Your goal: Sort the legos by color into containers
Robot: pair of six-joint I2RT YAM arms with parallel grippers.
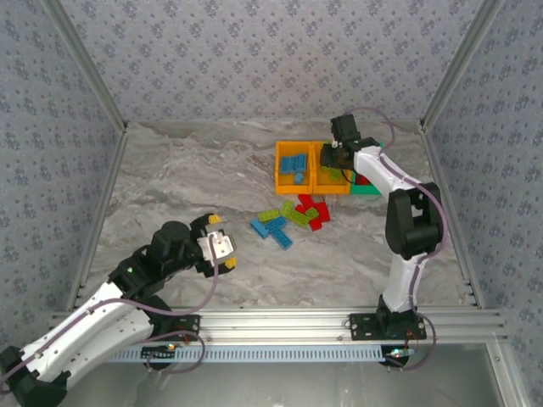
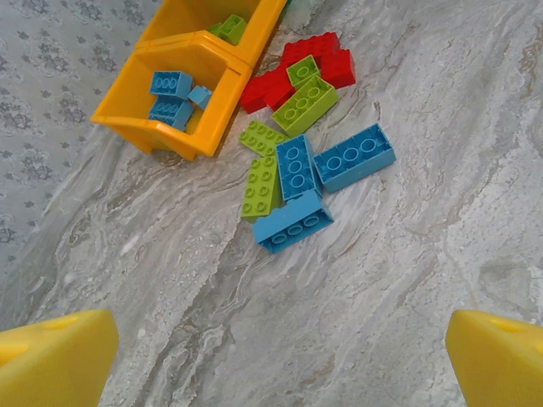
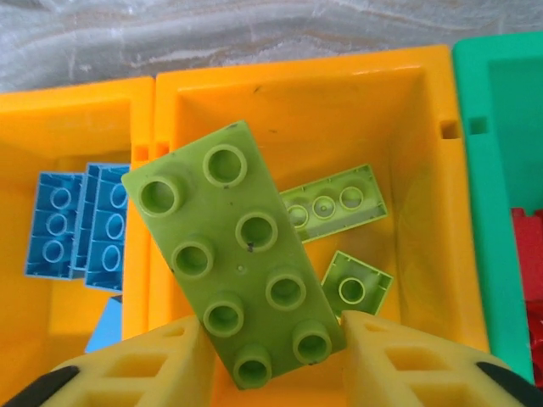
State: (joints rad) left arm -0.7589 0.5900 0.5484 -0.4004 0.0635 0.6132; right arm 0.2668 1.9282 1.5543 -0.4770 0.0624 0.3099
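My right gripper (image 3: 271, 356) hangs over the middle orange container (image 3: 297, 80), opening to let go of the lower end of a tilted lime green lego (image 3: 233, 254). Two lime legos (image 3: 335, 203) lie on that container's floor. The left orange container (image 3: 76, 102) holds blue legos (image 3: 81, 220), and the green container (image 3: 501, 127) holds a red lego (image 3: 528, 246). Loose blue, lime and red legos (image 1: 293, 219) lie in a pile in front of the containers. My left gripper (image 1: 219, 246) stands open above bare table, short of the pile (image 2: 297, 170).
The three containers (image 1: 278, 165) stand in a row at the back right, near the patterned wall. Metal rails edge the marble table (image 1: 170, 170) at the sides and front. Open table surface lies left of the pile.
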